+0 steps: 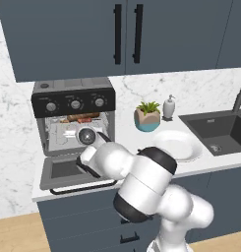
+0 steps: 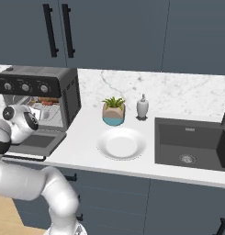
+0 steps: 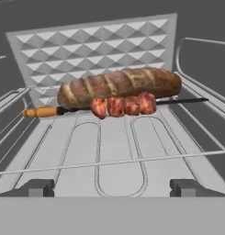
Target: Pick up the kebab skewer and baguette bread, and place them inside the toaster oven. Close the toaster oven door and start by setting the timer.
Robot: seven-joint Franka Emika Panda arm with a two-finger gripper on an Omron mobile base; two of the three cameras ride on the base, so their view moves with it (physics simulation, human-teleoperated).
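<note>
Pulling your hand (image 3: 112,187) straight back comes first: its tips are wide apart and hold nothing. Keep clear of the wire rack (image 3: 109,161). Farther in, the kebab skewer (image 3: 123,105) lies touching the baguette bread (image 3: 118,85) inside the toaster oven (image 1: 73,101). Then lift the toaster oven door (image 1: 63,172).

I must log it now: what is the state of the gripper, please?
Gripper: open, holding nothing; the baguette and skewer lie on the oven rack ahead of it.
</note>
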